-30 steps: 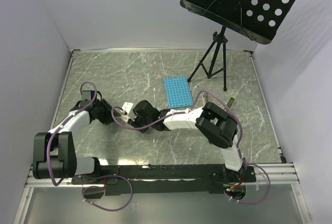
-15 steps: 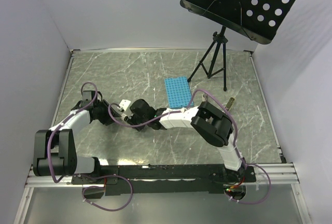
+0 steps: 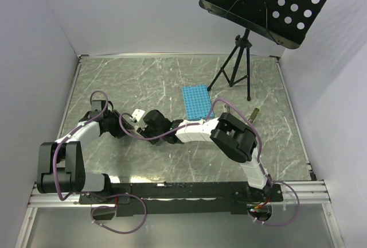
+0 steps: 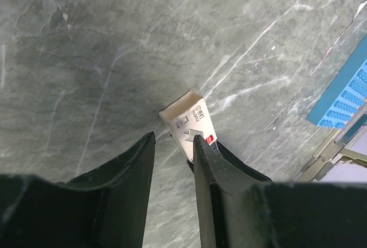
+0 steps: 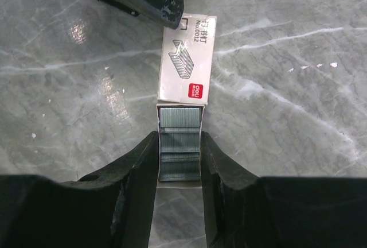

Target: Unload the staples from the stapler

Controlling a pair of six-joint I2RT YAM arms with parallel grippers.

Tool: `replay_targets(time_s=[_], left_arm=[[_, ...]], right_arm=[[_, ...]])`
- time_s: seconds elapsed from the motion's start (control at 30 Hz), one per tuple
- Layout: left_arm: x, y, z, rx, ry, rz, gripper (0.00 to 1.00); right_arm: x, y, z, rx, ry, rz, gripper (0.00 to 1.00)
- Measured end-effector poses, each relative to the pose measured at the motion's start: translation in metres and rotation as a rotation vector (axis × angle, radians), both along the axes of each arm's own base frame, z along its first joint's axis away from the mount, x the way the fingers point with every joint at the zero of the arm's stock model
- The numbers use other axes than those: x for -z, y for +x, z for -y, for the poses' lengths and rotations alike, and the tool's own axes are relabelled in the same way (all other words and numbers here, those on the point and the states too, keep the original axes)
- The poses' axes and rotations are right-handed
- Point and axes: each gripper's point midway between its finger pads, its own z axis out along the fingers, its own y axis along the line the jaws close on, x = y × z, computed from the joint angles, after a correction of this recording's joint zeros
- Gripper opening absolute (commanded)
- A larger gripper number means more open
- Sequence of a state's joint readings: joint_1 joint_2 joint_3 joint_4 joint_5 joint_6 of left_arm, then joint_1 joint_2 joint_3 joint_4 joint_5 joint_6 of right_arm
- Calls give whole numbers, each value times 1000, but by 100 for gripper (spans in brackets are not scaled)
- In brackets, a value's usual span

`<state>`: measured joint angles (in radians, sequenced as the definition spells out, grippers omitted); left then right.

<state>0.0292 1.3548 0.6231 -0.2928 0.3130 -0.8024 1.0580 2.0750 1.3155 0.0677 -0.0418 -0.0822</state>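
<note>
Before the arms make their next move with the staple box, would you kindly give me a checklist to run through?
1. Right gripper closed on the staple tray: ok.
2. Tray drawn partly out of the box sleeve, staples exposed: ok.
3. Left gripper holding the sleeve: not ok; its jaws are open and only one finger is at the sleeve's corner.
4. Stapler's whereabouts: seems to be on the table, partly hidden by the right arm.
5. Blue rack apart from the sleeve: ok.
</note>
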Motion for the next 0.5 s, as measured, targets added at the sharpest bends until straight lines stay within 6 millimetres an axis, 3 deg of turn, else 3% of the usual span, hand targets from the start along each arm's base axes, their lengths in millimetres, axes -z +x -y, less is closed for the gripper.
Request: replay_targets(time_s=[0.5], left_arm=[[6,0,1,-2,-4,-4,35]], right_arm=[[0,0,-3,24,17,-23,35]])
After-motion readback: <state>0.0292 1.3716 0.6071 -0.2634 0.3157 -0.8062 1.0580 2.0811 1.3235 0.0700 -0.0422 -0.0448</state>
